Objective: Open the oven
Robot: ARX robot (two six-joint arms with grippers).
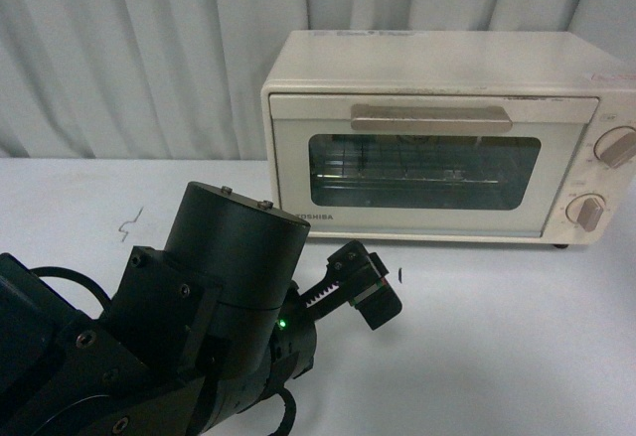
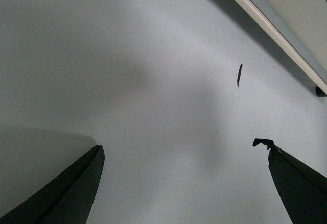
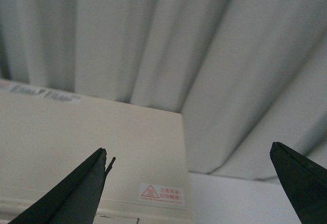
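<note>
Both pairs gape wide, holding nothing: left fingers [image 2: 69,193] over the table [image 2: 133,76], right fingers [image 3: 76,193] by the shut oven [image 3: 92,132].

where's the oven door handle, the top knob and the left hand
oven door handle [image 1: 430,116], front view, middle of the beige bar
top knob [image 1: 618,146], front view, its beige grip
left hand [image 1: 370,282], front view, midway between its fingertips

Open table [image 1: 497,337] in front of the oven [image 1: 437,173], left tool [image 1: 366,287] low before its door; curtain [image 1: 149,49] behind.
</note>
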